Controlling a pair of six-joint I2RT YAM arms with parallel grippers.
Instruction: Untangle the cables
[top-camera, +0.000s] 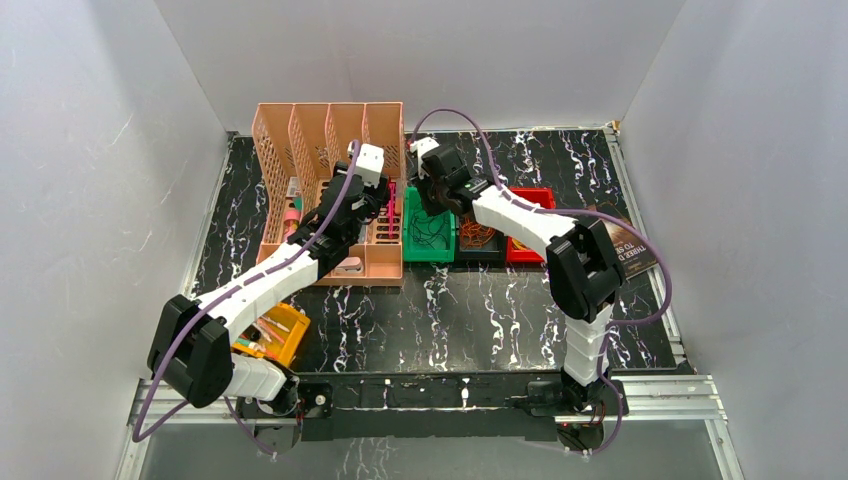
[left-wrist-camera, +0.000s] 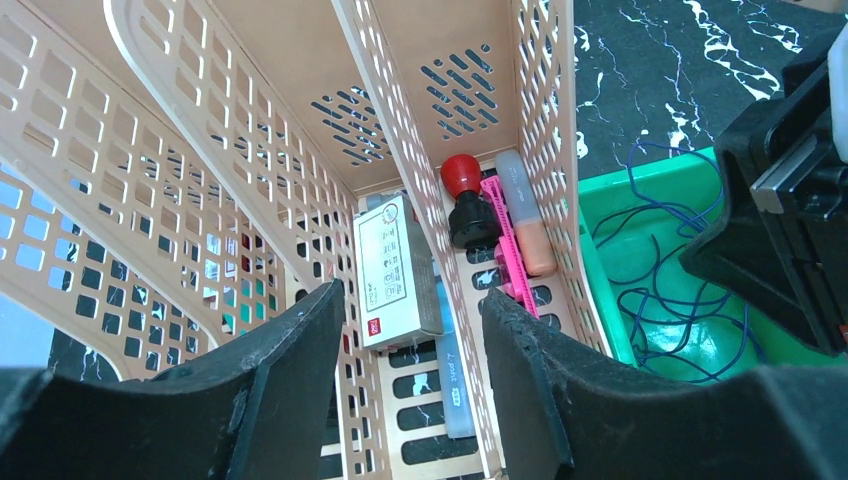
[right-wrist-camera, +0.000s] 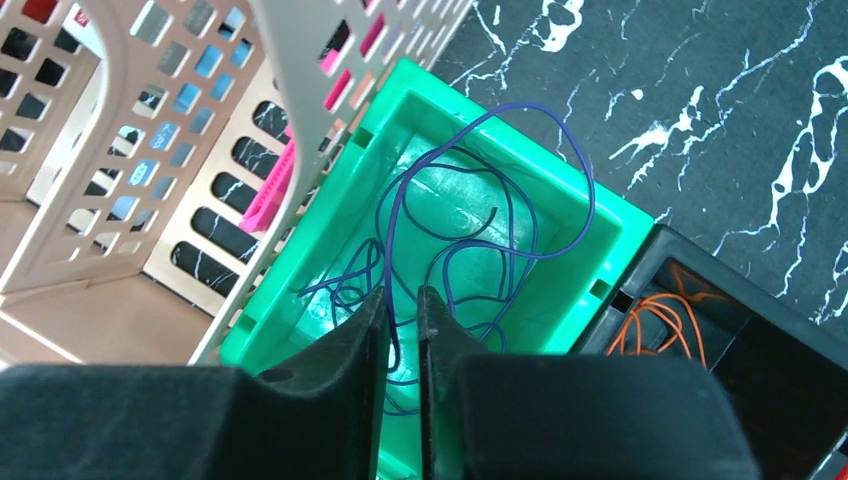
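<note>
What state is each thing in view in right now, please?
Blue cables: tangled in the green bin.
Orange cables: looped in the black bin.
Left hand: open, empty, fingers wide apart.
Right hand: nearly closed, a blue strand between its fingers; grip unclear.
Organizer: upright, small items inside.

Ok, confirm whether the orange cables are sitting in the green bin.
No, the orange cables lie in the black bin next to it; the green bin holds dark blue cable.
</note>
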